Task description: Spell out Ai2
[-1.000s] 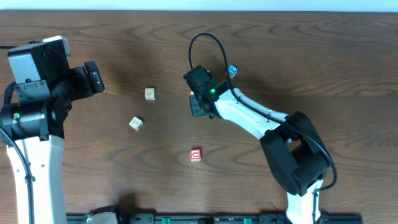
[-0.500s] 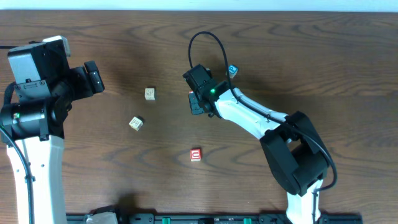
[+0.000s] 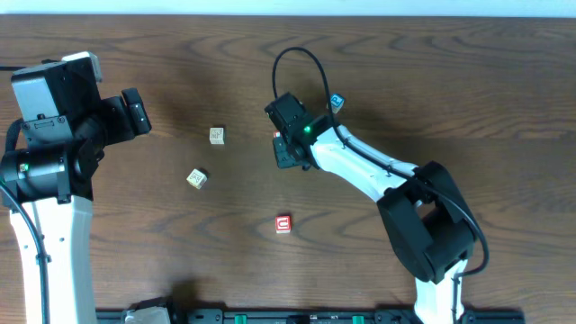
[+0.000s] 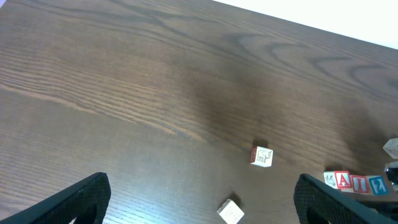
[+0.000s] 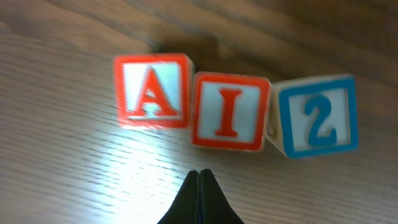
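Observation:
Three letter blocks lie in a row on the wooden table in the right wrist view: a red A block [image 5: 152, 91], a red I block [image 5: 229, 112] and a blue 2 block [image 5: 318, 117], touching side by side. My right gripper [image 5: 199, 175] is shut and empty, just in front of the I block and apart from it. In the overhead view my right gripper [image 3: 288, 151] covers most of the row. The row also shows at the right edge of the left wrist view [image 4: 359, 182]. My left gripper [image 4: 202, 190] is open and empty, far to the left [image 3: 137, 110].
Two pale blocks lie left of centre [image 3: 216, 135] [image 3: 196, 178]; both show in the left wrist view [image 4: 262, 156] [image 4: 231, 211]. A red block [image 3: 283, 224] lies nearer the front. A small blue block [image 3: 337, 102] sits behind the right arm.

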Robot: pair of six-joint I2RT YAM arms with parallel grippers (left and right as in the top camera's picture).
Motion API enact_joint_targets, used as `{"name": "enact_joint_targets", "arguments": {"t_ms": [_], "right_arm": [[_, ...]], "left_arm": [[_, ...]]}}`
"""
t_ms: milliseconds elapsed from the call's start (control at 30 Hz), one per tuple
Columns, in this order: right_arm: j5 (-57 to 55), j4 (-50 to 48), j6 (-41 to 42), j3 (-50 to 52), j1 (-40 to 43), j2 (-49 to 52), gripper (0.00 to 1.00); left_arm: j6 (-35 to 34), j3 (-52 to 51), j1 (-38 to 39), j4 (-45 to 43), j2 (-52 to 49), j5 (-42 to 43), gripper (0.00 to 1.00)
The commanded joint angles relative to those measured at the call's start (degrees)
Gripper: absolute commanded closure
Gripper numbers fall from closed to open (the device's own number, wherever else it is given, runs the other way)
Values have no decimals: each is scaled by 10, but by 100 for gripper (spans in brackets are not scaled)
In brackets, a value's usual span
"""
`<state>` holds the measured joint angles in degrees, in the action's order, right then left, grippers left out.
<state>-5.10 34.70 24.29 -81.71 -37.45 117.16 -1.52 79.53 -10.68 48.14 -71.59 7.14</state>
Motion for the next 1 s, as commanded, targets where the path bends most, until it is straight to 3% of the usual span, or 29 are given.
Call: {"name": "enact_joint_targets", "arguments": {"t_ms": [0,233,467,667,967], "right_arm": [[11,-2,-31,-52,3,-53,99],[-71,33,-49,-82,42,-114,99],[-2,55,-49,-20,153,-99,99],[22,15,-53,41,148,-75,99],[29,3,-50,46,141,-20,99]], "left_arm": [[-2,9,-2,1,-4,0,5],[-2,9,-2,0,-4,0,5],[-2,9,-2,0,-4,0,5],[-2,9,-2,0,-4,0,5],[-2,9,-2,1,-4,0,5]]}}
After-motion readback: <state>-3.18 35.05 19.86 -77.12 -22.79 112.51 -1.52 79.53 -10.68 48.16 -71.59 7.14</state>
